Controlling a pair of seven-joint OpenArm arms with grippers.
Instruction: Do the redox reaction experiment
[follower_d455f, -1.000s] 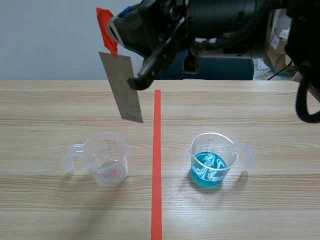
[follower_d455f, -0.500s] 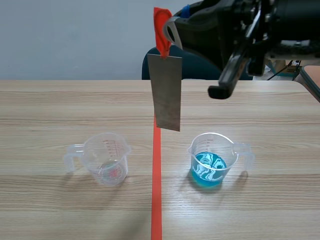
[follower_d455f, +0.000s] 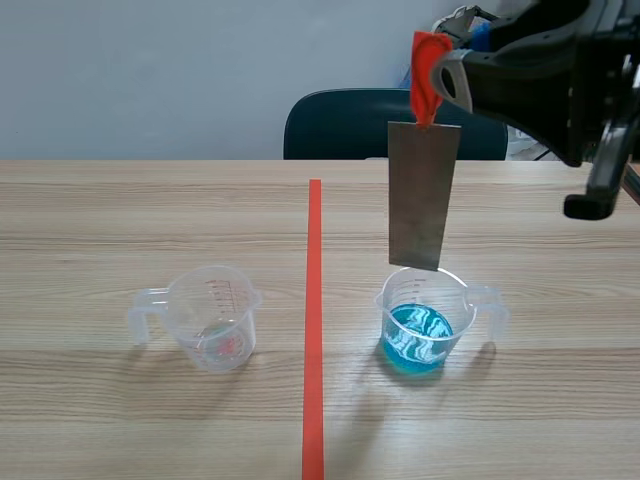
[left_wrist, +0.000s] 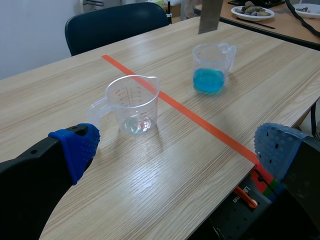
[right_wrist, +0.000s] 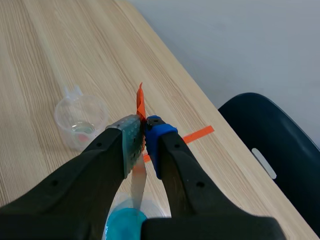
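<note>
Dipping step, seemingly: pinching the orange tab of the metal strip (follower_d455f: 422, 195) in the right tool (right_wrist: 145, 131), hanging it upright just over the cup of blue liquid (follower_d455f: 425, 320) toward the near edge of the bench (follower_d455f: 520, 420). Next: lower straight in, clear of the rim. Spread and empty: left tool (left_wrist: 179, 149).

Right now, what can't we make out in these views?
- Scene view: whether the lower edge of the metal plate is above or inside the blue-liquid cup; they overlap there.
- Right wrist view: the fingers of the right gripper hide most of plate and cup.
- Left wrist view: the plate's top and its tape tab are cut off by the frame edge.
- Scale marks on the empty cup: too small to read.
</note>
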